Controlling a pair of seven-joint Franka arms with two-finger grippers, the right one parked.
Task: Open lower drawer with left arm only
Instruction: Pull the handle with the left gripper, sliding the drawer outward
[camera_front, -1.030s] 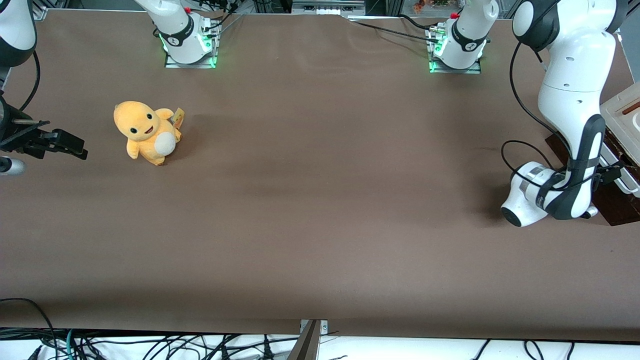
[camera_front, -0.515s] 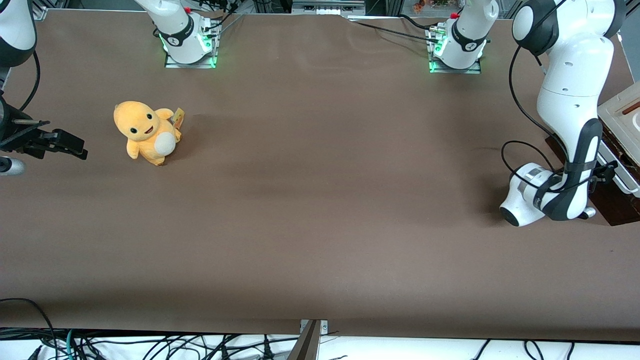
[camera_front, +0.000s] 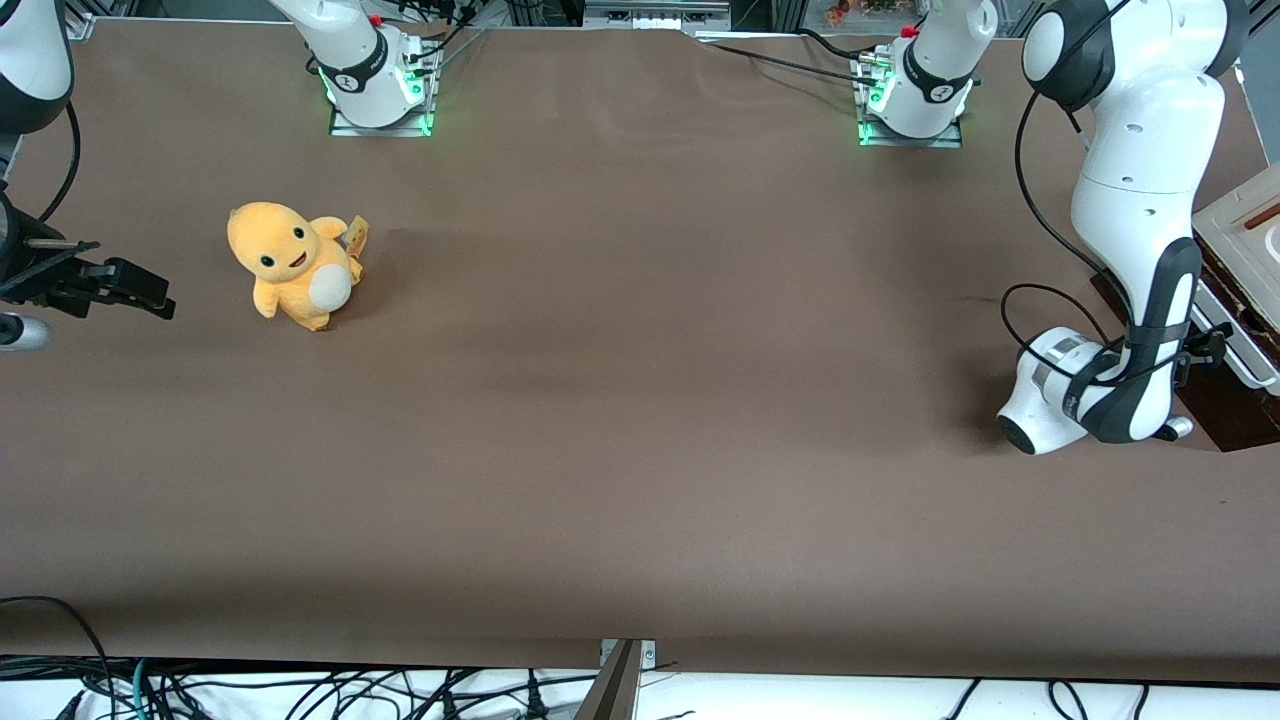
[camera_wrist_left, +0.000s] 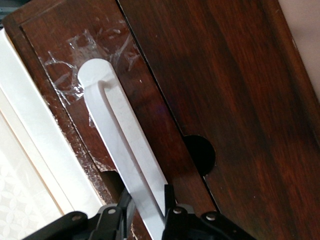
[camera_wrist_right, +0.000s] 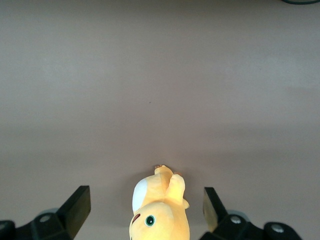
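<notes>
Left arm (camera_front: 1140, 230) bent low at the working arm's end of the table. Its gripper (camera_wrist_left: 148, 212) is clenched on the white handle (camera_wrist_left: 125, 150) of the lower drawer (camera_wrist_left: 210, 90). Orange plush toy (camera_front: 292, 265) lies toward the parked arm's end.

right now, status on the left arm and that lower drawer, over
Left arm's pincer at the cabinet, fingers either side of the white bar handle. Lower drawer: how far out, can't tell. Nothing in the way; plush toy sits toward the parked arm's end.
</notes>
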